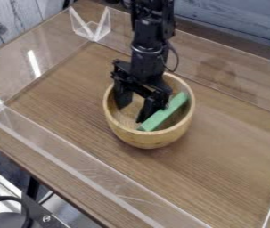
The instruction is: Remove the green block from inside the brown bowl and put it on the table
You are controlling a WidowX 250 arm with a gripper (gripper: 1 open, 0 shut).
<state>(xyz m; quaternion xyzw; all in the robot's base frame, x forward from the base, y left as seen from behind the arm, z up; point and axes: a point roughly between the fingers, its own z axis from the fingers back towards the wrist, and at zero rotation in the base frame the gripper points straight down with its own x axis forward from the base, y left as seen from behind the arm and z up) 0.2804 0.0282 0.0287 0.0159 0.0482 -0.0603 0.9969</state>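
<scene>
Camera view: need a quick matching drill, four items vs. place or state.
Items:
1. block
2. bowl
3. gripper
4. table

Descriptions:
A. open, pointing down over the bowl
B. round, tan, standing on the table
C. green, lying inside the bowl
D. brown wood grain, clear low walls

Pairs: 1-C, 2-B, 3-A, 4-D
</scene>
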